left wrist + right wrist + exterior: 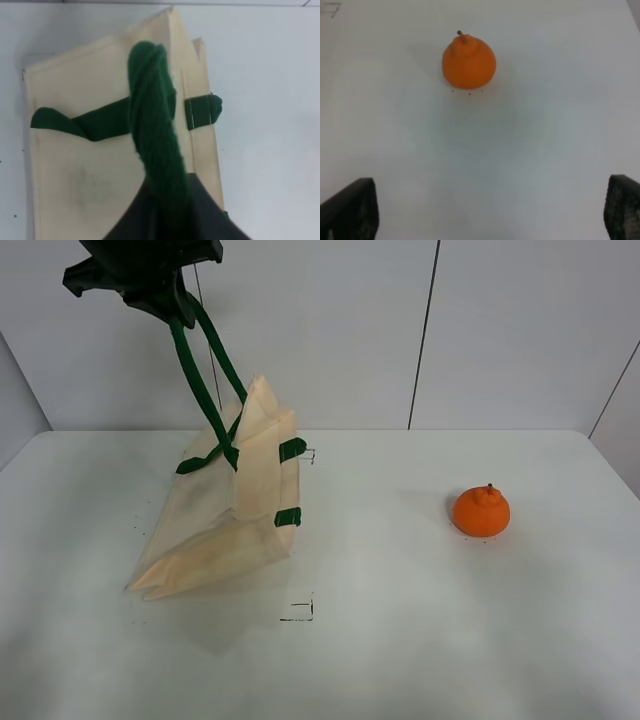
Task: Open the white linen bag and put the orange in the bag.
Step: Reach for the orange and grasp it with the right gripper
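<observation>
First, check the left gripper: clamped on one handle, raised high, with the bag hanging tilted below it and its lower edge touching the table. Treat the mouth as already open; read the cloth as one panel raised away from the other. Raise slowly and straight, so as to let the bag's weight keep the panels apart, and avoid swinging it. Expect the one pinched strap to hold the rim open, so plan on keeping the rim spread for any drop. Further right, locate the orange resting on the table, well apart from the bag. Confirm the right gripper spread wide, empty, facing the orange. Close on the fruit's round body, not the knob, and grip lightly.
</observation>
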Robot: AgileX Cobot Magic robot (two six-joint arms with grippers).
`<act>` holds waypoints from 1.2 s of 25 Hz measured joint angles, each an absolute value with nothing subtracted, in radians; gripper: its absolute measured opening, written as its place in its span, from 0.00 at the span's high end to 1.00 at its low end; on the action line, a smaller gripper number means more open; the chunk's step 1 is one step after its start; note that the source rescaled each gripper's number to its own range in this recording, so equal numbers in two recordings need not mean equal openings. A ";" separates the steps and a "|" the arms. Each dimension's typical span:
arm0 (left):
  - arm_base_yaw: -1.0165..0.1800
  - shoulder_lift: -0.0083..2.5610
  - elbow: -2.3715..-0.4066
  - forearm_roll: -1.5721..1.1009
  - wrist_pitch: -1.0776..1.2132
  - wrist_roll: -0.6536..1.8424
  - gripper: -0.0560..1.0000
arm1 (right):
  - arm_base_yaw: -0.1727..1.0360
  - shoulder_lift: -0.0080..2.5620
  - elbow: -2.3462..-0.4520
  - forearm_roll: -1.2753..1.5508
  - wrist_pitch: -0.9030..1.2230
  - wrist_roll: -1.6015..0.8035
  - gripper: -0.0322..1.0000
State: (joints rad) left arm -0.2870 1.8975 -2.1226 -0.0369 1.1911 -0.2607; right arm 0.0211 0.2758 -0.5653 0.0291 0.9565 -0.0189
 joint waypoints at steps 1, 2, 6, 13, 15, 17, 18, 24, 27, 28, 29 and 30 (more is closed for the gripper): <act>-0.287 1.896 -2.123 -0.038 1.191 -0.259 0.94 | 0.021 0.348 -0.585 0.035 0.938 -0.022 0.00; -0.287 1.896 -2.123 -0.041 1.191 -0.259 0.94 | 0.021 0.438 -0.612 0.048 0.916 -0.030 0.00; -0.287 1.896 -2.123 -0.085 1.191 -0.253 0.95 | 0.021 0.823 -0.758 0.079 0.845 -0.061 0.00; -0.287 1.894 -2.123 -0.135 1.191 -0.239 0.95 | 0.021 1.458 -1.160 0.094 0.843 -0.084 0.00; -0.287 1.890 -2.123 -0.139 1.191 -0.239 0.95 | 0.021 1.601 -1.270 0.108 0.864 -0.104 0.00; -0.287 1.880 -2.123 -0.139 1.191 -0.238 0.95 | 0.021 1.710 -1.364 0.116 0.885 -0.115 0.00; -0.287 1.872 -2.123 -0.139 1.191 -0.238 0.95 | 0.021 1.761 -1.394 0.119 0.893 -0.118 0.00; -0.287 1.858 -2.123 -0.142 1.191 -0.236 0.95 | 0.021 1.960 -1.472 0.136 0.910 -0.125 0.00; -0.287 1.858 -2.123 -0.143 1.191 -0.236 0.95 | 0.021 2.031 -1.472 0.138 0.891 -0.127 0.00; -0.287 1.858 -2.123 -0.143 1.191 -0.236 0.95 | 0.021 2.053 -1.472 0.142 0.881 -0.130 0.00; -0.287 1.858 -2.123 -0.143 1.191 -0.236 0.95 | 0.021 2.074 -1.472 0.148 0.867 -0.133 0.00; -0.287 1.858 -2.123 -0.143 1.191 -0.236 0.95 | 0.021 2.089 -1.472 0.153 0.854 -0.135 0.00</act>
State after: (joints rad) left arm -0.2870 1.8577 -2.1226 -0.1433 1.1911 -0.2360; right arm 0.0211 2.0893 -1.4725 0.1533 0.8543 -0.1349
